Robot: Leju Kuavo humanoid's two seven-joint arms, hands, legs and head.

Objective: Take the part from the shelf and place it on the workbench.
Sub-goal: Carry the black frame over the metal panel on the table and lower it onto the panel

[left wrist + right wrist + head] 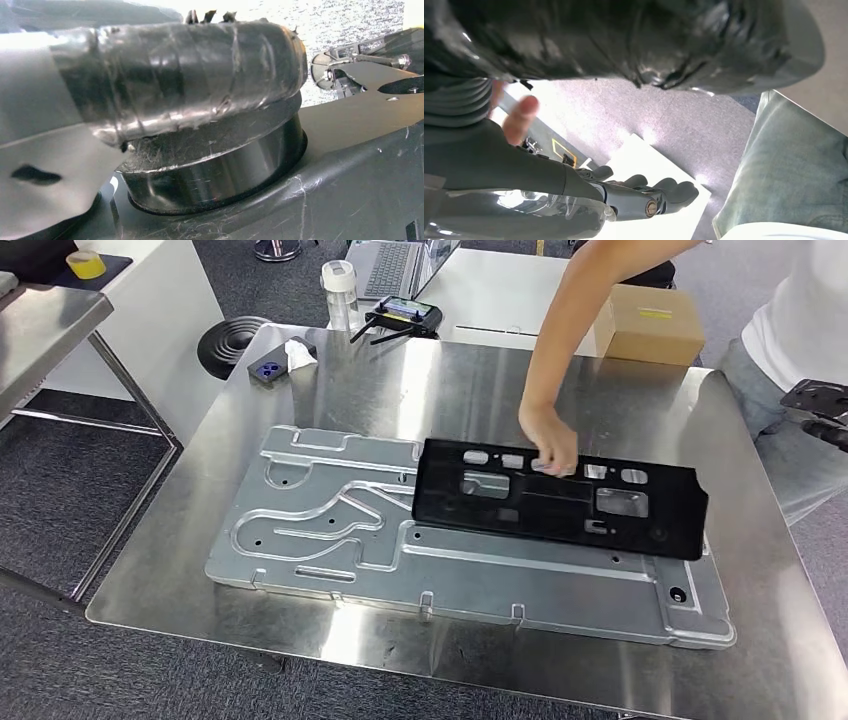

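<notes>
The black part (560, 500) is not on a shelf. It lies flat on the counter (480, 380), on top of a big silver plate (330, 530), over the plate's right end. It is long and thin, with many holes cut in it. A person stands at the far right side of the counter and reaches over. The person's hand (550, 445) rests on the top edge of the part.

The right hand (644, 192) is in the right wrist view. Its dark fingers lie side by side, a little bent, with the thumb apart from them. Nothing is in it. It is off the counter, over the grey floor, next to the person's leg (794, 165).

The left hand (175, 80) is very close to its camera and wrapped in shiny black tape. I cannot tell if it is spread or pressed together, or if it holds anything.

I think the putting-down step is done, since the part is already on the counter. Next, the robot should keep both hands well away while the person touches the part. If another part is wanted, it would have to turn to the shelf, which is not in these views.
</notes>
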